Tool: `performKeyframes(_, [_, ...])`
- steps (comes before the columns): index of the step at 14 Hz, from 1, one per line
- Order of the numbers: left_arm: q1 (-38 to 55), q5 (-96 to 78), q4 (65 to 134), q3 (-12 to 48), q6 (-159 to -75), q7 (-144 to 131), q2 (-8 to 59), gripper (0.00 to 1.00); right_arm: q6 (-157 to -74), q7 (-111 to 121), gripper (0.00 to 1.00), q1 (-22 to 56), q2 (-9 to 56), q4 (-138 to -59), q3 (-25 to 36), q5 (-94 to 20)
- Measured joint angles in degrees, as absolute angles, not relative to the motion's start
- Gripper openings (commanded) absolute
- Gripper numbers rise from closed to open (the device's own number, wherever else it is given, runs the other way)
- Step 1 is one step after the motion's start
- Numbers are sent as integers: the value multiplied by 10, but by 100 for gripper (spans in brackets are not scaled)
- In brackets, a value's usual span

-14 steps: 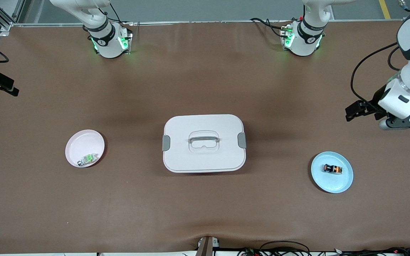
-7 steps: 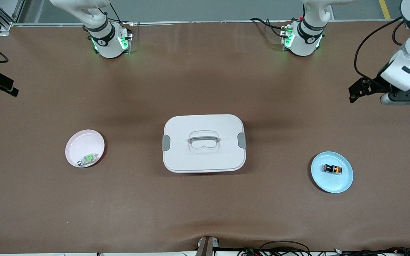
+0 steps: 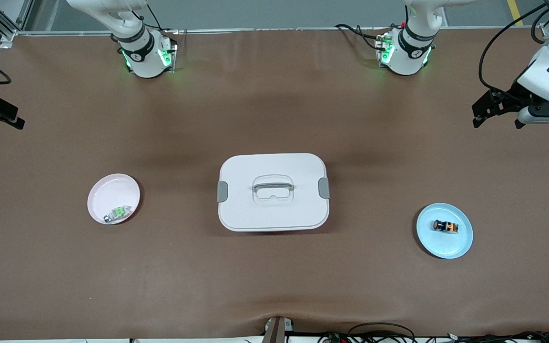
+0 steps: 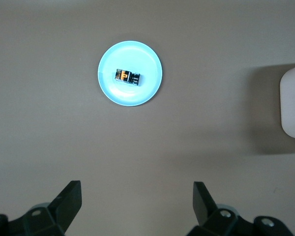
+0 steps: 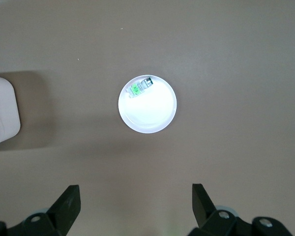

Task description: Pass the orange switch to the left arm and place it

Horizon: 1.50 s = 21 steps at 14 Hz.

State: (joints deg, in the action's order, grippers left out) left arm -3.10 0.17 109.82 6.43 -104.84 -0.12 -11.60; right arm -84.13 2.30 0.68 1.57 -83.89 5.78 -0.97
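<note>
Black with an orange end, the orange switch point(image 3: 445, 226) lies on a blue plate point(image 3: 460, 243); both claws spread.

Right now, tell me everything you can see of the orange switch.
The orange switch is a tiny black part with an orange-brown end and orange marks along its body. It lies on its side near the middle of the blue plate, toward the left arm's end of the table. Only the plate touches it; neither gripper is near it.
</note>
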Motion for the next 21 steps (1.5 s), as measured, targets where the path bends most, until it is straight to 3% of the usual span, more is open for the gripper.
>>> performKeyframes(6, [28,-1,1091,2,-1053,-1,-108,100,-842,23,100,7,16,-839,58,-10])
performKeyframes(12, [29,-1,1077,-2,-1053,-1,-100,100,-843,23,100,7,16,-839,58,-10])
performKeyframes(21, [34,-1,947,-1,-989,-1,-25,100,-845,23,100,7,16,-839,58,-10])
